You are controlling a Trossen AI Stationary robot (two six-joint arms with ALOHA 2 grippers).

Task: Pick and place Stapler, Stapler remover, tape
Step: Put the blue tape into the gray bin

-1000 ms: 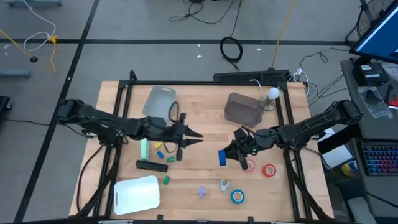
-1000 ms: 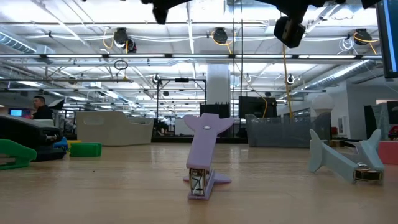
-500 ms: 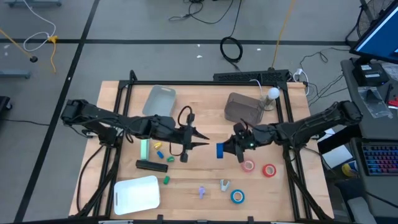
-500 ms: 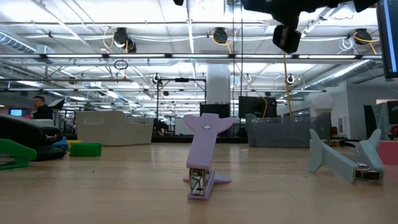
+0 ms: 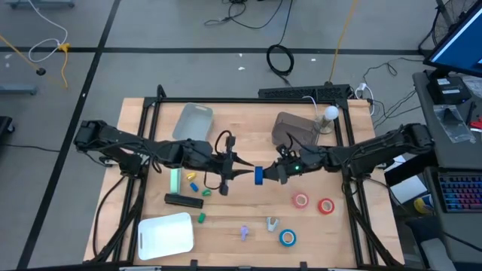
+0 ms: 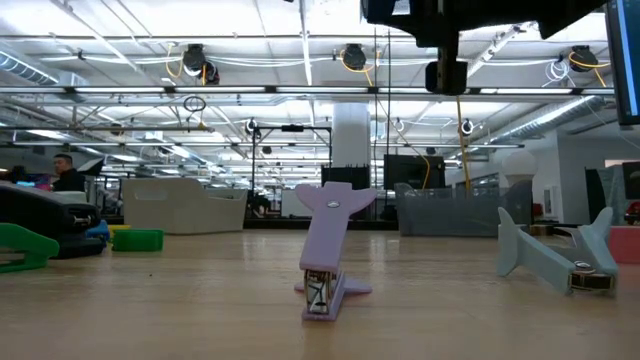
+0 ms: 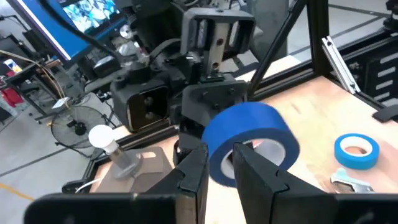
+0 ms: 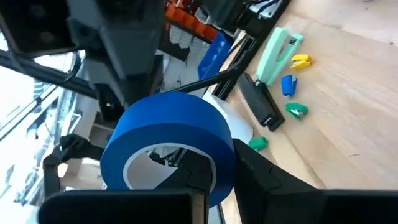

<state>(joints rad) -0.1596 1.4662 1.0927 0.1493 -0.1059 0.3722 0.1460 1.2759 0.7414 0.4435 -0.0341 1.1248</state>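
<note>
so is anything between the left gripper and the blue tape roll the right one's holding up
Nothing visible. The right gripper holds the blue tape roll above the table's middle, and the left gripper points straight at it with its tips right at the roll. In the left wrist view the roll sits just past its fingers.

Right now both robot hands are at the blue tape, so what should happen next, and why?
Probably the left gripper should close on the blue tape roll. The right gripper holds it in mid-air at the table's middle, and the left fingers are just short of its edge, so this looks like a handover.
</note>
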